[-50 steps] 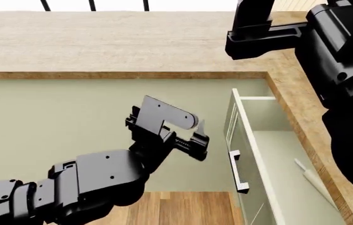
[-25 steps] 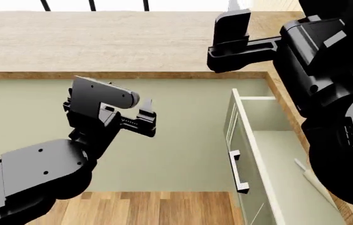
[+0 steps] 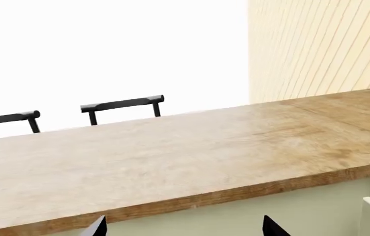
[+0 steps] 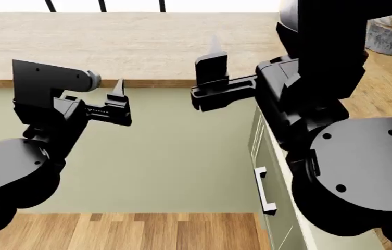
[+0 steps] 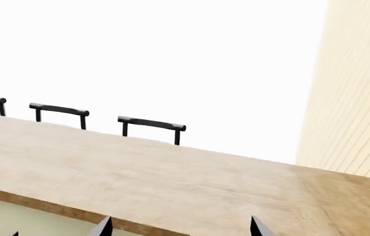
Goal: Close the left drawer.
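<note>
Both grippers are held empty with fingers spread: the left gripper (image 4: 116, 101) well left of the left drawer (image 4: 260, 156), the right gripper (image 4: 213, 78) above it. Its pale handle (image 4: 264, 190) is untouched.

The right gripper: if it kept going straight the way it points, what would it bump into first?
Probably nothing soon: the right gripper points out over the counter, toward chair backs far beyond. Depth is hard to judge.

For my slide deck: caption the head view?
Both black grippers, left and right, raised before wooden counter; pale drawer open.
</note>
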Robot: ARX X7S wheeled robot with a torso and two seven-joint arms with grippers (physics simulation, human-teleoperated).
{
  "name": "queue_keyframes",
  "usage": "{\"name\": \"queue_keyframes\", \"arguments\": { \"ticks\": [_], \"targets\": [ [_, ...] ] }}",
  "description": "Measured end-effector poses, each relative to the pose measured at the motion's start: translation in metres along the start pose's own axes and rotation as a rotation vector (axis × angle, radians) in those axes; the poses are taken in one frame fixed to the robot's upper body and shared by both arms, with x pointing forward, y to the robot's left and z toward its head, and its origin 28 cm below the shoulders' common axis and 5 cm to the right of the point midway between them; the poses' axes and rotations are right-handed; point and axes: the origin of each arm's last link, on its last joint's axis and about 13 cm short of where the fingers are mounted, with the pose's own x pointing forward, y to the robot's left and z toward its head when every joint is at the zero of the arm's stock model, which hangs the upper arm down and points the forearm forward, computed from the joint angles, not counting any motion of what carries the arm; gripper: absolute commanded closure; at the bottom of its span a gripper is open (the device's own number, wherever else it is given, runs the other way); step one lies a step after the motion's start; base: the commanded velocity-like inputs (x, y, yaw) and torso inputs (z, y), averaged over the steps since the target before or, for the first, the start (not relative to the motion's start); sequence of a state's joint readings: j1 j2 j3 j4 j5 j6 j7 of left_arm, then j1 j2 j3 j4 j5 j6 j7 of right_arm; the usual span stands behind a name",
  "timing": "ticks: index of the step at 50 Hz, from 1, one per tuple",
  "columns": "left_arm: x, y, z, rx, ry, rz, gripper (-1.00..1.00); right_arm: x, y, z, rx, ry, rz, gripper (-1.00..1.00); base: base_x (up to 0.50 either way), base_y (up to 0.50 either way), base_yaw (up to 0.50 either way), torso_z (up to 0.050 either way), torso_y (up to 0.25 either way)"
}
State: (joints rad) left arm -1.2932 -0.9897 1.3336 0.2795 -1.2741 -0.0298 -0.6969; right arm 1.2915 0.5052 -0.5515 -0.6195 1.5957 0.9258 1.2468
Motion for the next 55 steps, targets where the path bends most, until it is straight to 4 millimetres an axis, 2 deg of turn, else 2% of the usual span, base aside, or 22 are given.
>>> {"name": "queue_keyframes", "arguments": {
  "ticks": [19,55],
  "targets": [
    [-0.003,0.011,0.009,-0.010,-0.026,0.039,-1.00,-0.001,0.021,-0.033,0.018,0.124,0.037,-1.00,0.00,0.00,0.00,0.000,0.000],
    [-0.004,0.008,0.009,-0.020,-0.025,0.020,-1.00,0.003,0.045,-0.103,0.049,0.352,0.034,-1.00,0.00,0.00,0.00,0.000,0.000]
  ]
}}
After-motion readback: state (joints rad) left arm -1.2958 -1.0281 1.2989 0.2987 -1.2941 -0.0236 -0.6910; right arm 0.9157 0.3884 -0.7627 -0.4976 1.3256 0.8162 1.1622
